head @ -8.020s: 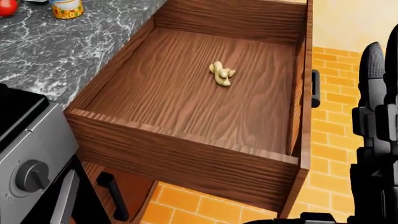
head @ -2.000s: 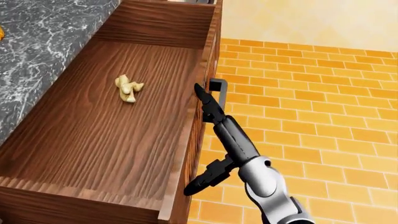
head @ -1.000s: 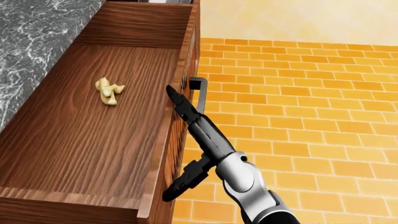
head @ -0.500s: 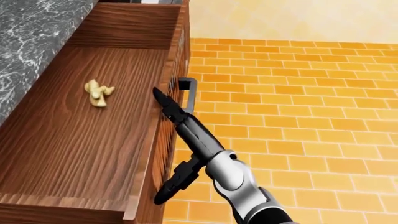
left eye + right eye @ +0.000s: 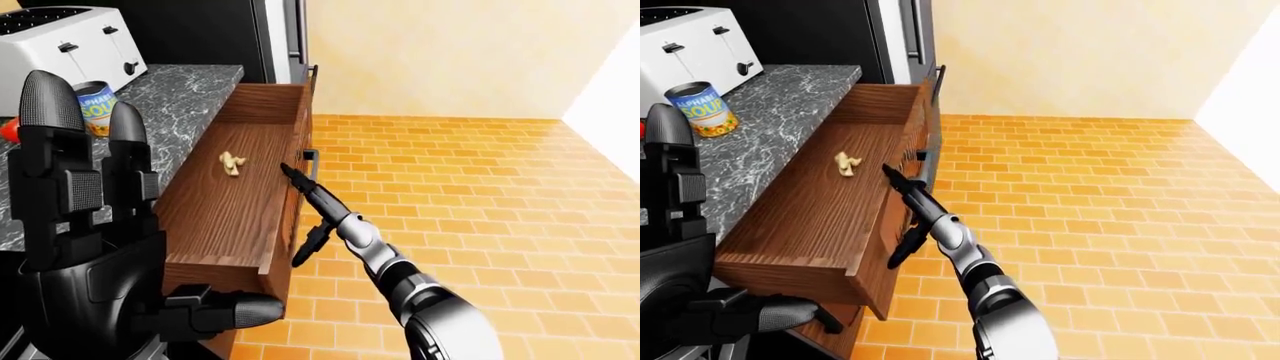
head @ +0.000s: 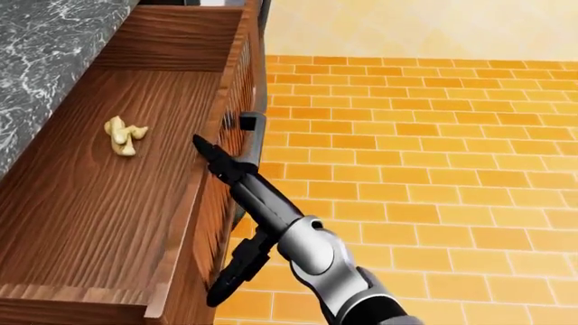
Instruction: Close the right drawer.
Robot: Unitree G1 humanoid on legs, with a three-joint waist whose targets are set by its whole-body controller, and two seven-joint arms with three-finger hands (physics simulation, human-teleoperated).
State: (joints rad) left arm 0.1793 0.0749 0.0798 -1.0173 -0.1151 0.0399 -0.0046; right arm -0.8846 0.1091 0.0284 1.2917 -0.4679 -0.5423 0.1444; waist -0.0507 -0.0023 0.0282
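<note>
Wooden drawer (image 6: 108,203), pulled out beside the grey marble counter (image 5: 190,86), has slid left across the head view; right hand (image 6: 209,150), fingers spread, presses its front, so closing is underway.

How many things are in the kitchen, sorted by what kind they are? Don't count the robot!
Toasters: 1, the white toaster on the counter.
Cans: 1, the soup can beside it.
Drawers: 1, the open wooden drawer.
Drawer handles: 1, the dark handle.
Food bits: 1, the small yellowish piece lying in the drawer.
Tomatoes: 1, the red tomato beside the soup can.
Total: 6.
</note>
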